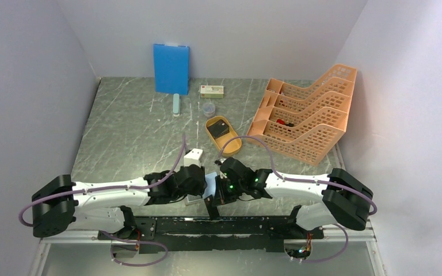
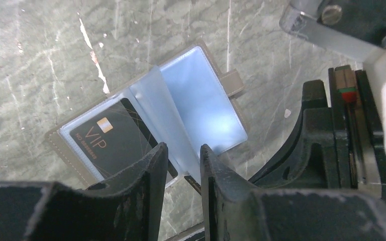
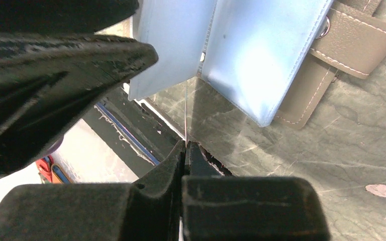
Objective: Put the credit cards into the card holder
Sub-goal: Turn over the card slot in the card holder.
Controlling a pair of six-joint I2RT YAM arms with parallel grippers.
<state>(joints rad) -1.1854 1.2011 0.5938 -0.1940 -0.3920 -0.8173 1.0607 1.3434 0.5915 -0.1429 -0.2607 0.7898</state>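
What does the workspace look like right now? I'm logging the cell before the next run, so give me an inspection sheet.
Surface: marbled grey table.
Job's things: card holder lies open; black VIP card sits in its left pocket.
Clutter: blue board, white-green box, orange tray, orange file rack.
Grippers: left gripper open, a sleeve leaf between its fingers; right gripper shut on a thin card seen edge-on.
Cables: purple cables loop off both arms.
Surroundings: plain white walls; a few coloured things beyond the table edge.
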